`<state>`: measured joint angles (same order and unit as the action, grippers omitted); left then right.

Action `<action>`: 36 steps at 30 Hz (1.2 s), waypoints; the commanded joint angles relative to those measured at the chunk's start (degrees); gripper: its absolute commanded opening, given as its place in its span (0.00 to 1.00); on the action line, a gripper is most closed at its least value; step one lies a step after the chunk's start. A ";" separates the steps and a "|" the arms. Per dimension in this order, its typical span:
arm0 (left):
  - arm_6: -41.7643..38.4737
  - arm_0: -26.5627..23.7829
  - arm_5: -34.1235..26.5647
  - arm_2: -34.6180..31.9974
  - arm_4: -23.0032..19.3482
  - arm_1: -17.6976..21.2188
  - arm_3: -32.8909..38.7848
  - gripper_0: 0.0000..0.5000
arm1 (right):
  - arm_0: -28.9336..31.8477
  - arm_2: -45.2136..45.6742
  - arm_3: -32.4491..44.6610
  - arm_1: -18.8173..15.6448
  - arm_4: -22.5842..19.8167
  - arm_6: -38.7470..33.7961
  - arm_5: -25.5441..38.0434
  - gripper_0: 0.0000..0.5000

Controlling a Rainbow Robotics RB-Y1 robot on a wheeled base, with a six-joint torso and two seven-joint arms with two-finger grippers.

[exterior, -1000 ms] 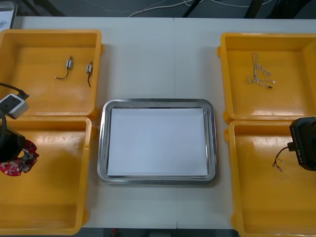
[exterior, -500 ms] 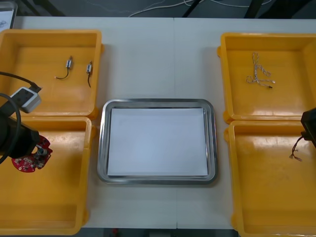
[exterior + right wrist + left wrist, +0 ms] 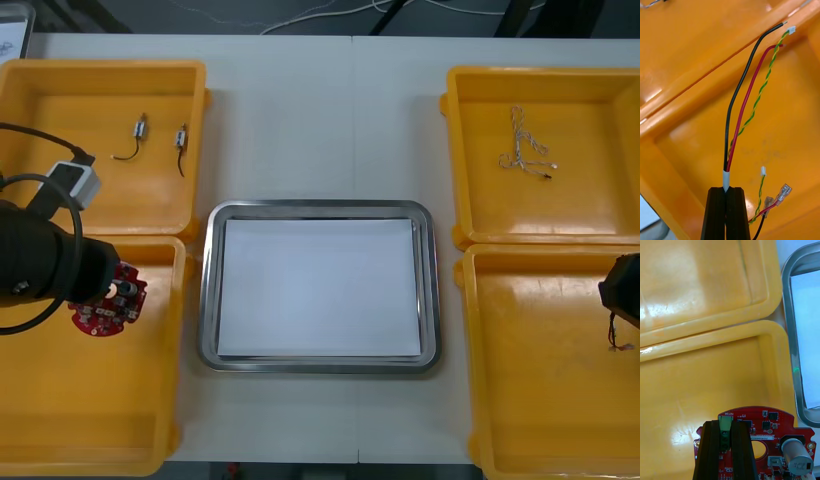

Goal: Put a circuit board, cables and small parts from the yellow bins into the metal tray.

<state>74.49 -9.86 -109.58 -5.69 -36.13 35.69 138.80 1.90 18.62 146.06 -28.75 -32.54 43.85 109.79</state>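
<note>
circuit board (image 3: 98, 315) carried toward metal tray (image 3: 209, 290); cable (image 3: 726, 176) drawn rightward

Glossy plastic, polished metal
The yellow bins (image 3: 100, 410) are smooth, glossy plastic; the metal tray (image 3: 207, 290) has a shiny rim and a matt white inside; the tabletop (image 3: 300, 120) is matt; the cable (image 3: 738, 101) has a smooth plastic sheath.
</note>
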 commanded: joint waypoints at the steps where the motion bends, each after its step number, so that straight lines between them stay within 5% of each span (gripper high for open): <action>1: -8.49 -3.50 -0.42 4.63 0.44 3.69 2.71 0.00 | 1.88 1.24 3.27 -1.92 -2.18 6.42 0.21 0.00; 21: -29.49 -11.06 -0.42 24.14 9.50 4.39 4.46 0.00 | 1.09 -0.69 3.94 -2.80 -8.16 33.93 0.21 0.00; 25: -30.55 -12.21 -0.42 30.56 14.33 4.30 3.23 0.00 | -0.58 -0.78 3.94 -2.89 -11.23 38.24 0.21 0.00; 36: -32.92 -13.70 2.79 37.50 17.85 2.55 -2.30 0.00 | -3.48 -1.66 3.94 -4.20 -13.96 46.94 0.21 0.00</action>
<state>45.96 -21.09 -108.17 29.44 -19.61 38.18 137.46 0.28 18.11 148.08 -30.57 -45.78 89.07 109.80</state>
